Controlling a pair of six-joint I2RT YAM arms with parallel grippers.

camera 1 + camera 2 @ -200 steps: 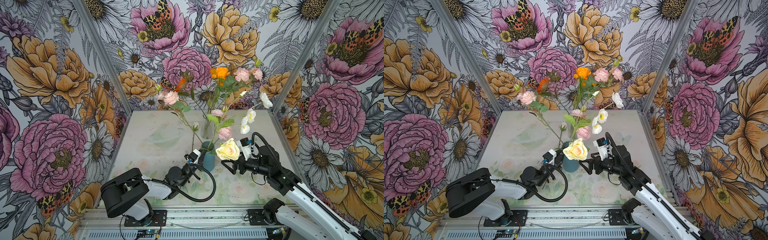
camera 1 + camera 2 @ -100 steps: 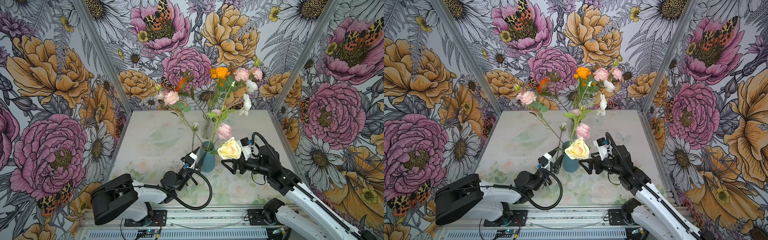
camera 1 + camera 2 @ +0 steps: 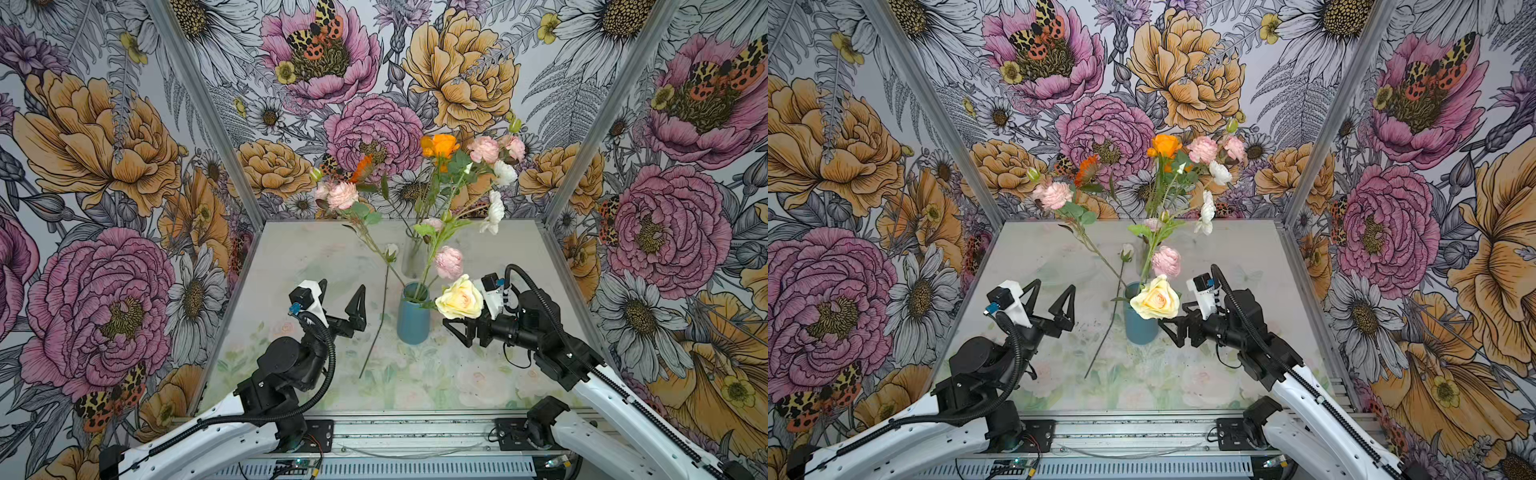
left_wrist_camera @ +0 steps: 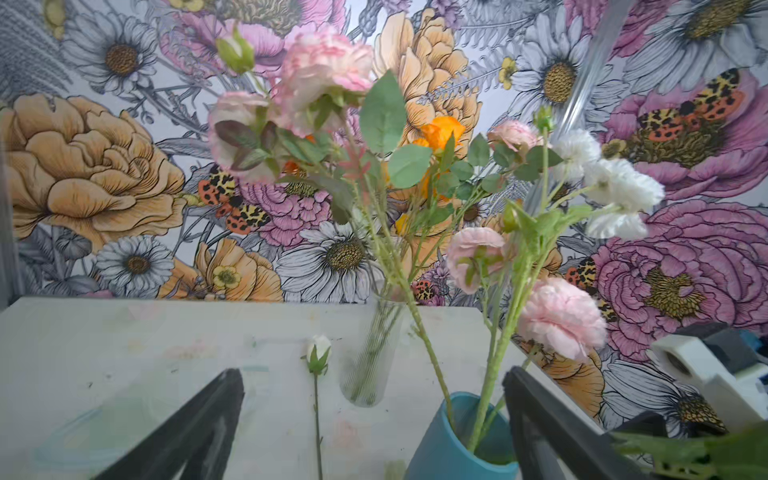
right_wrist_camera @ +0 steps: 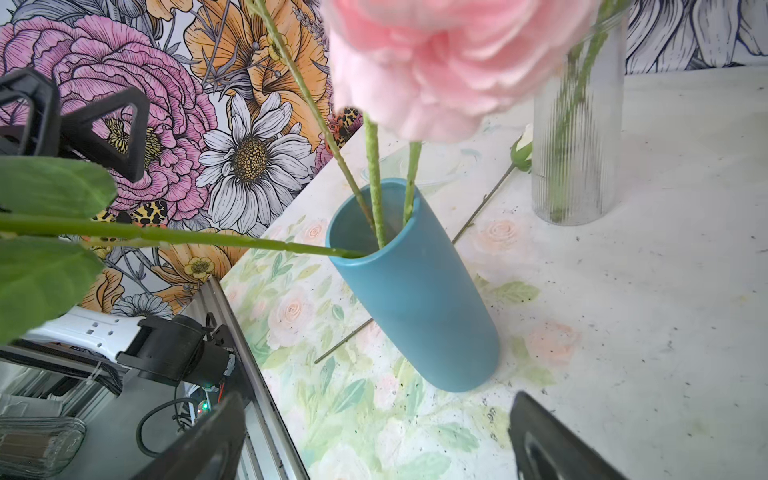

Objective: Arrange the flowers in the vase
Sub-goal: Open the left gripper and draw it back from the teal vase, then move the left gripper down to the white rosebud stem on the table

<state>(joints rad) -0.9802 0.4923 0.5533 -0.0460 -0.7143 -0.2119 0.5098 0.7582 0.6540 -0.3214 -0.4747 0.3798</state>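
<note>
1. The flowers rise from the blue vase near the middle of the table: a pale pink bloom just above its rim, a pink carnation leaning far left, white blooms up to the right
2. The cream-yellow rose has its stem in the same vase; it leans low over the rim toward the right arm, so its bloom covers part of the vase in the top right view
3. A loose bud stem lies flat on the table just left of the blue vase, its bud toward the back
4. Just behind the blue vase stands a ribbed glass vase with more stems; the orange rose and pink blooms appear to top them, but the crossing stems make this hard to trace
5. The left gripper is raised left of the vase, wrist tilted up, jaws spread wide and empty, touching nothing
6. The right gripper points at the vase from the right, forearm stretched low; its jaws are parted with nothing between them, and the rose's stem passes beside them, not through
7. In both top views the rose bloom hides part of the right gripper's upper finger
8. The left wrist view blurs the nearest blooms
</note>
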